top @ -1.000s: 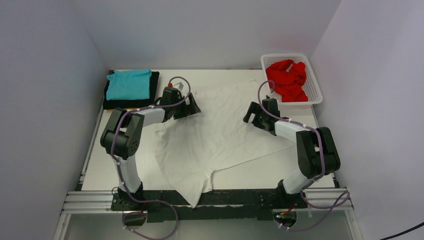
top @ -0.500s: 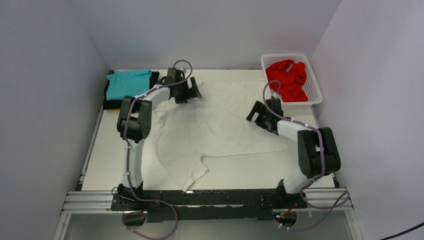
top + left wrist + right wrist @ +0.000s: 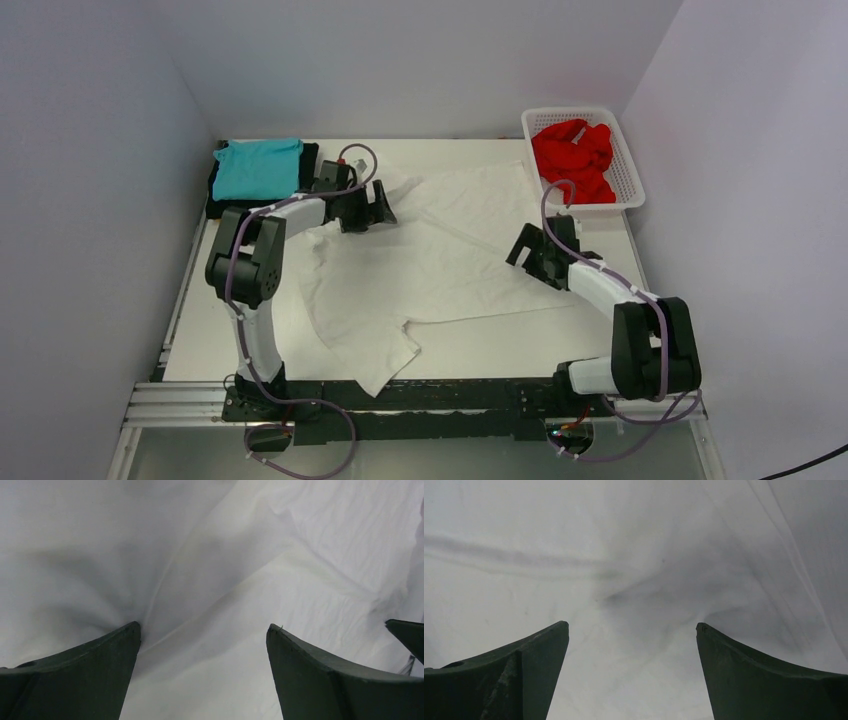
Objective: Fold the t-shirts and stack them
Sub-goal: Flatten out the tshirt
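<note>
The large white t-shirt [image 3: 420, 270] lies spread and wrinkled across the middle of the table. My left gripper [image 3: 385, 207] is open over its upper left part, with white cloth [image 3: 225, 580] below the spread fingers. My right gripper [image 3: 522, 248] is open over the shirt's right edge, white cloth [image 3: 624, 570] under it. A folded teal t-shirt [image 3: 256, 168] lies on a black one [image 3: 310, 155] at the back left. A crumpled red t-shirt [image 3: 575, 160] lies in the basket. The yellow-orange shirt is out of view.
A white plastic lattice basket [image 3: 630, 185] stands at the back right corner. Grey walls close in the table on three sides. The black rail [image 3: 450, 395] with the arm bases runs along the near edge.
The left gripper moved back toward the near left after reaching far. The right gripper moved nearer and rightward. The white shirt shifted but its lower part still reaches the near edge.
</note>
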`<act>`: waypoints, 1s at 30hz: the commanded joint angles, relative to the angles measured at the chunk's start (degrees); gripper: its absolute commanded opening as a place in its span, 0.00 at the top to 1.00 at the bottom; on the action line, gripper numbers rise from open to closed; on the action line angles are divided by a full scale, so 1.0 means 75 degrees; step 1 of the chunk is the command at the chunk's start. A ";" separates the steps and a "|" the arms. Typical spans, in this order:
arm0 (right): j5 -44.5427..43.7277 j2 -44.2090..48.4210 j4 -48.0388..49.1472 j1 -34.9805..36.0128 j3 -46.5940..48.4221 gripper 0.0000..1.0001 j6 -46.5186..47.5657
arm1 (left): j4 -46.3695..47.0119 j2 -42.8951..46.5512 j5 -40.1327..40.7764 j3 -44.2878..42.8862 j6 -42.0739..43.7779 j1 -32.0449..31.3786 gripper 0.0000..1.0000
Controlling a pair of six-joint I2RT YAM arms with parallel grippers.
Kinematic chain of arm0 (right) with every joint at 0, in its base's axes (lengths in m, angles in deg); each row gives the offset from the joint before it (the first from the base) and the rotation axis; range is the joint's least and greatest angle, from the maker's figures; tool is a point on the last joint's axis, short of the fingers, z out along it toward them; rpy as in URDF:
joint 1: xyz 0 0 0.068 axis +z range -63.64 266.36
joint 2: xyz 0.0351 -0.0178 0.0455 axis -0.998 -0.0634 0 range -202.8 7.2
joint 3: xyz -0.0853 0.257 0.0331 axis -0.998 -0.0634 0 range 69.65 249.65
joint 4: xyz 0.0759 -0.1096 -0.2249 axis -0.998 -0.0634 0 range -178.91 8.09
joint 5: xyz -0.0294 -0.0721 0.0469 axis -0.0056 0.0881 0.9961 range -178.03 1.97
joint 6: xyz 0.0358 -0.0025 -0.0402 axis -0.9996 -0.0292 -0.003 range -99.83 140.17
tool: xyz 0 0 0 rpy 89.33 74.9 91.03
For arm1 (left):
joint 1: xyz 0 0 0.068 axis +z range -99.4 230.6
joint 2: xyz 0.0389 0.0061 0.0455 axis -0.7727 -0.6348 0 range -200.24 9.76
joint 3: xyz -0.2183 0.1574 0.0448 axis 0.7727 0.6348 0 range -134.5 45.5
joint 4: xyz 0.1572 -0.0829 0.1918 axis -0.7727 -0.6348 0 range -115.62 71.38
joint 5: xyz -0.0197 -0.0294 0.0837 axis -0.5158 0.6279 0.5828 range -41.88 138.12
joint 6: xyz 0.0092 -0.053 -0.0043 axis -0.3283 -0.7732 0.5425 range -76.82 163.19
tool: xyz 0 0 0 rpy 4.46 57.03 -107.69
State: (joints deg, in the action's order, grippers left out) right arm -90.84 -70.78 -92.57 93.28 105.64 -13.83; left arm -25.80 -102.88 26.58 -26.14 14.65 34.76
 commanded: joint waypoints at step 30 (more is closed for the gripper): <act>0.0382 -0.2349 0.2051 0.1409 0.1430 0.00 0.0497 | -0.1225 -0.4913 0.1242 -0.7103 -0.2388 0.0670 0.01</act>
State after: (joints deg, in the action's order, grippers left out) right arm -86.53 -87.74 -78.62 105.26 117.74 -8.87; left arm -35.53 -133.08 36.72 -74.49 1.23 39.59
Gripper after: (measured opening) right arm 0.997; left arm 0.994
